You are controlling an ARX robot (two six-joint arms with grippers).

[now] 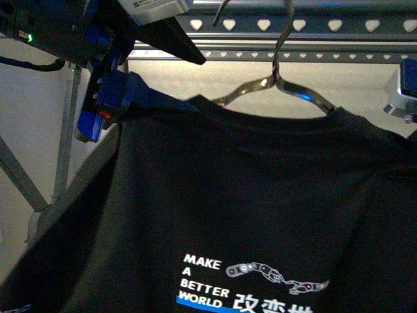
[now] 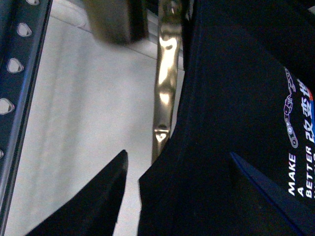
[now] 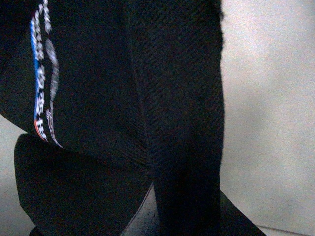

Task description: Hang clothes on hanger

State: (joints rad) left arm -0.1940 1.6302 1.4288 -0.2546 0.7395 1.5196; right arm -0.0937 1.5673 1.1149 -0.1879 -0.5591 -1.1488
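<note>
At 12 o'clock: rack rail [image 1: 313,26], long axis horizontal. Centre down to 6: black T-shirt [image 1: 247,195], draped on wire coat hanger [image 1: 311,98], hook up toward rail; cannot tell if seated. At 10, nearer: left gripper [image 1: 111,104], raised, jaws spread astride shirt shoulder, not clamped. At 3: right gripper [image 1: 401,98], mostly cropped; closure unclear.

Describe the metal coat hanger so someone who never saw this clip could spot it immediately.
Start at the grey rack rail with heart-shaped holes along the top. Below it is the black T-shirt; the coat hanger is the shiny metal piece rising from its collar, bright and thin against dark fabric.
</note>
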